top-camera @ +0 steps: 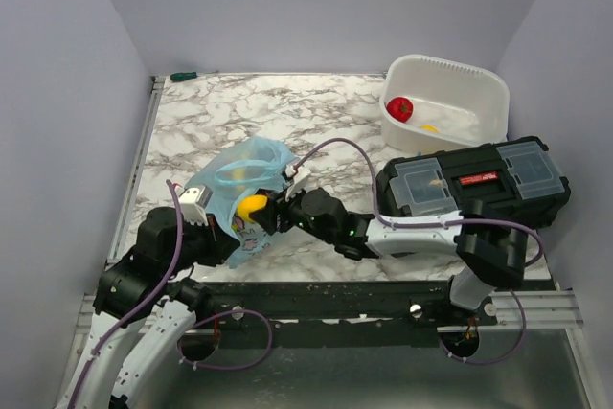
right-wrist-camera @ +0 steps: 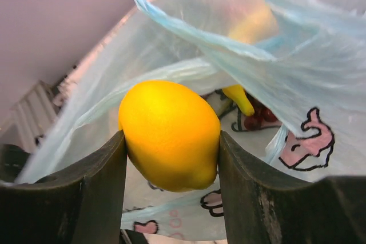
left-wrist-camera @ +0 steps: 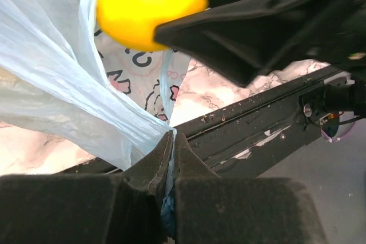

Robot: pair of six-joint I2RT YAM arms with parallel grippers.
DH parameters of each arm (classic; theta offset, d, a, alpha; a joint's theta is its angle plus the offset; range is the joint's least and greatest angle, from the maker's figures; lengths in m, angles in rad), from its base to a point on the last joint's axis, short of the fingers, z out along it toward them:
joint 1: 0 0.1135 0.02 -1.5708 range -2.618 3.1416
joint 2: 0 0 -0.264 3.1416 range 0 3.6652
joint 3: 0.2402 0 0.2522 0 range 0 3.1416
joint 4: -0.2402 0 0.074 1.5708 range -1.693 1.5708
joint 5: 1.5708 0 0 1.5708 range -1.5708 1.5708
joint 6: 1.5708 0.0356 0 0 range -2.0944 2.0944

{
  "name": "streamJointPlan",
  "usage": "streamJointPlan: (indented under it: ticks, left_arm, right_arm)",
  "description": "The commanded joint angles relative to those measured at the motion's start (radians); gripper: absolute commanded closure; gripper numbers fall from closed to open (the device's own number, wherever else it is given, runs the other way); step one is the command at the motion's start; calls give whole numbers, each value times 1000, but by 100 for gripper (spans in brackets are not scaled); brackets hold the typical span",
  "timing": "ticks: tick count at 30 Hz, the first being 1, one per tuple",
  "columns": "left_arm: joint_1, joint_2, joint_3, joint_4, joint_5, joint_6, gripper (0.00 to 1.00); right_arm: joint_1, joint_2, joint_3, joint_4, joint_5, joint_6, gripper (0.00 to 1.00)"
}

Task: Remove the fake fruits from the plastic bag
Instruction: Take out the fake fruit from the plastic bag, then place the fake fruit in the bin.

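Observation:
The light-blue plastic bag [top-camera: 238, 179] lies at the table's front left. My left gripper [left-wrist-camera: 172, 141] is shut on a pinch of its film [left-wrist-camera: 68, 90]. A yellow citrus [right-wrist-camera: 170, 134] is clamped between my right gripper's [right-wrist-camera: 171, 158] two fingers, just at the bag's mouth; the top view has the citrus [top-camera: 252, 206] at the right gripper [top-camera: 271, 213]. Deeper in the bag [right-wrist-camera: 286, 78] lie a yellow banana tip [right-wrist-camera: 240, 99] and dark red-purple grapes [right-wrist-camera: 262, 119]. A red tomato-like fruit [top-camera: 399, 108] and a yellow piece [top-camera: 431, 128] rest in the white tub [top-camera: 490, 93].
A black toolbox with clear lid compartments [top-camera: 469, 184] stands at the right front, beside the right arm. The white tub sits at the back right. A black rail [left-wrist-camera: 257, 135] runs along the table's near edge. A small green object [top-camera: 183, 76] lies at the back left corner.

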Motion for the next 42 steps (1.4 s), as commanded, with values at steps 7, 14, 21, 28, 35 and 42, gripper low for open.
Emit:
streamJointPlan:
  ticks: [7,14,21,28,35,42]
  left_arm:
    - [-3,30,-23,16,-25,4,100]
    - [-3,28,-23,11,-34,-3,100]
    - [-3,12,-23,2,-79,-28,100]
    - [-3,10,-23,0,-92,-36,100]
    - [-3,2,-25,0,-102,-41,100]
    - [-3,19,-26,5,-92,-36,100]
  right_arm:
    - [1,-256,-72,-43,12,30,97]
    - [-1,-418,-122,-113,138,-12,97]
    - [-5,-488,-79,-245,389,-127,99]
    - [-72,-523,-35,-263,687,-294,99]
    - [-375,-412,89,-266,772,-473,99]
    - [-750,-110,379,-437,655,-482,97]
